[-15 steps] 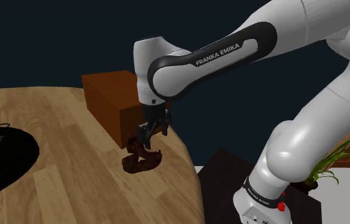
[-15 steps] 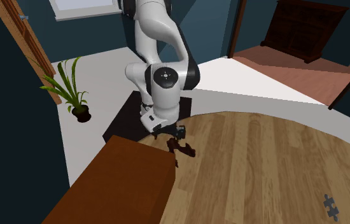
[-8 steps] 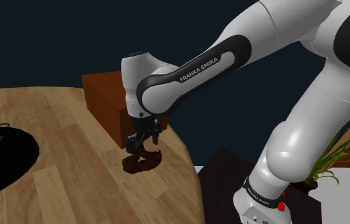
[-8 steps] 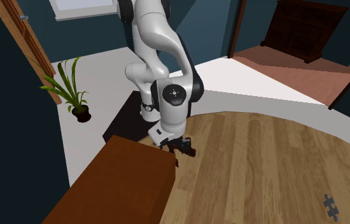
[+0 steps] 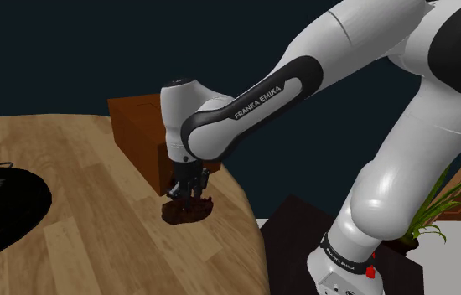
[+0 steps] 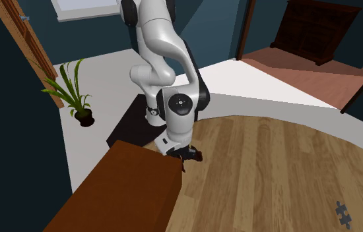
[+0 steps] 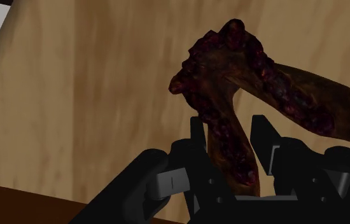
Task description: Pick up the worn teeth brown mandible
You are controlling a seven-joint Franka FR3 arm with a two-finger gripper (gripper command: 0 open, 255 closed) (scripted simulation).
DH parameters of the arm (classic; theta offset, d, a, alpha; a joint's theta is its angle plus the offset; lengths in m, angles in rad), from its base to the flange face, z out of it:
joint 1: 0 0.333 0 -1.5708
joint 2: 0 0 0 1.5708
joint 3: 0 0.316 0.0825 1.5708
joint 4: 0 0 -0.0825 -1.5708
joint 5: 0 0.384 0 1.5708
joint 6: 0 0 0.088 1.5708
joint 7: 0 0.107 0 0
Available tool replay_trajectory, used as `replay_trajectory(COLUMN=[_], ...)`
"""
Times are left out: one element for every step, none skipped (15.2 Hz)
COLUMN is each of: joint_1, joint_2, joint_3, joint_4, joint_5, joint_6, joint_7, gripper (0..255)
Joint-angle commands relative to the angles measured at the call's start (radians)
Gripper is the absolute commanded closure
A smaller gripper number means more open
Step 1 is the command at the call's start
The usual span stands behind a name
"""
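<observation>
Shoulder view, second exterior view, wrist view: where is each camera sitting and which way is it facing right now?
Shoulder view: beside and behind the stand, looking down over the wooden table; the white arm reaches left, end effector down at the mandible.
Second exterior view: high across the table, facing the arm; its wrist hangs beside the brown box, plant behind.
Wrist view: on the hand, looking along the end effector at the mandible and tabletop.
Shared: both exterior views show the box beside the mandible.

White glossy Franka arm [image 5: 388, 176], rounded links w/ black joint bands; white "FRANKA EMIKA" lettering [image 5: 260, 90] on forearm band; red button [image 5: 372, 271] nr base; all-black end effector [image 5: 189, 193].
</observation>
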Motion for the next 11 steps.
replay_trajectory(joint_1=[0.000,-0.001,0.000,0.000,-0.001,-0.001,0.001,0.001,0.002,0.002,0.002], joint_2=[0.005,0.008,0.013,0.007,0.009,0.012,0.002,-0.008,-0.017,-0.027,-0.036], joint_3=[0.000,0.000,0.001,0.000,0.000,0.000,0.001,0.000,-0.001,-0.002,-0.003], joint_4=[-0.006,-0.006,-0.005,-0.008,-0.006,-0.006,-0.003,0.002,0.007,0.013,0.019], joint_5=[0.000,-0.001,-0.004,-0.001,-0.002,-0.004,0.002,0.007,0.012,0.016,0.020], joint_6=[-0.001,0.002,0.005,0.003,0.003,0.005,-0.006,-0.020,-0.034,-0.048,-0.063], joint_7=[0.000,0.001,0.004,0.001,0.002,0.002,0.002,-0.002,-0.005,-0.009,-0.012], gripper=[255,255,255,255,255,255,255,255,255,255,255])
